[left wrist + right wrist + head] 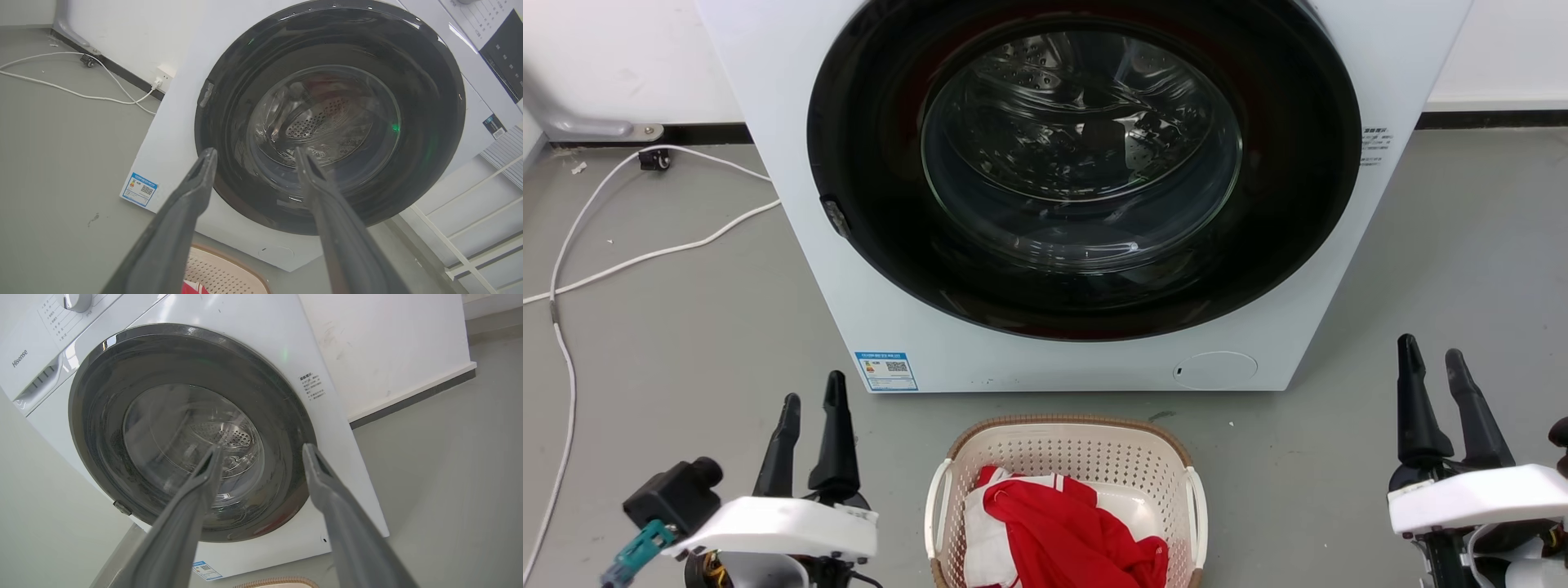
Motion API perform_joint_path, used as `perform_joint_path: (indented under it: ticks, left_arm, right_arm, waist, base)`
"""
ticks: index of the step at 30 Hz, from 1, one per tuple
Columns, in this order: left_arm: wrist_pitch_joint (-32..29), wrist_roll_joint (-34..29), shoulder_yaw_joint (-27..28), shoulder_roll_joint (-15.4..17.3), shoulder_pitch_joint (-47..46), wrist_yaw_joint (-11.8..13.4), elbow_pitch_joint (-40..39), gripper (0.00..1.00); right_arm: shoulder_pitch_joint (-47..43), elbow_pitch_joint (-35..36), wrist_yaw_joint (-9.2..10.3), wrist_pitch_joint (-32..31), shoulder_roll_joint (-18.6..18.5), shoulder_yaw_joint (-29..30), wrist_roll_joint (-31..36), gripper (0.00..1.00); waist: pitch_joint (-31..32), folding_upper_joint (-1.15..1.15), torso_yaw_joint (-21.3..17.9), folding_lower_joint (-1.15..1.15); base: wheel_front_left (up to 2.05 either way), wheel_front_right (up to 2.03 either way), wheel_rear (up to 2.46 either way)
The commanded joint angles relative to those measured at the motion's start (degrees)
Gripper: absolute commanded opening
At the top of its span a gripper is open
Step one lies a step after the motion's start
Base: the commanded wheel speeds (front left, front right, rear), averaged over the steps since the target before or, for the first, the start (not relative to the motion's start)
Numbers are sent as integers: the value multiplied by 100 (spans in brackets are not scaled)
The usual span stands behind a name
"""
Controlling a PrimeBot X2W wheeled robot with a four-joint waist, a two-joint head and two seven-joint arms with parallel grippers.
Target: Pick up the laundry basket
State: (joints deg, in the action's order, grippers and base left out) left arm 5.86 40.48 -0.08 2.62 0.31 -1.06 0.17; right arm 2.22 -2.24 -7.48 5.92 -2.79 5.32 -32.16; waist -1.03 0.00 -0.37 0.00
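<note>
Grey floor; washer behind laundry basket

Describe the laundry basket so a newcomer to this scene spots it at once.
Start at the white front-loading washing machine with the round dark door. On the grey floor directly in front of it sits the laundry basket. It is the cream perforated tub with a brown woven-look rim and white side handles, holding red and white clothing.

Dark tapered fingers, white wrist shells
</note>
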Motion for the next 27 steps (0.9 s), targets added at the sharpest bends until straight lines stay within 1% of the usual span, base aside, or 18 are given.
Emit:
perform_joint_path:
  ticks: [1, 4, 13, 20, 21, 27]
  left_arm:
    - [71, -320, -90, 24, -10, -33, -137, 100]
    - [119, -671, -230, 81, -20, 15, -217, 100]
    - [265, -1424, -810, 324, -43, 194, -261, 100]
    - [365, -1945, -1347, 589, -92, 515, -274, 100]
    - [365, -1945, -1347, 589, -92, 515, -274, 100]
    - [451, -2257, -1745, 801, -150, 804, -243, 100]
  right_arm:
    - [3, 120, -1, 67, -23, -28, 287, 100]
    - [-44, 114, -1, 116, -22, 8, 450, 100]
    - [-104, 181, -1, 258, -21, -67, 1219, 100]
    - [-144, 59, -1, 359, -20, -75, 1700, 100]
    - [-144, 59, -1, 359, -20, -75, 1700, 100]
    - [-149, -91, -1, 443, -19, -86, 2084, 100]
  waist:
    - [-8, 0, -4, 0]
    - [-22, 0, -10, 0]
    - [-70, 0, -29, 0]
    - [-90, 0, -41, 0]
    - [-90, 0, -41, 0]
    - [-116, 0, -57, 0]
  base:
    - [0, 0, 0]
    - [0, 0, 0]
    - [0, 0, 0]
    - [0, 0, 0]
    - [0, 0, 0]
    - [0, 0, 0]
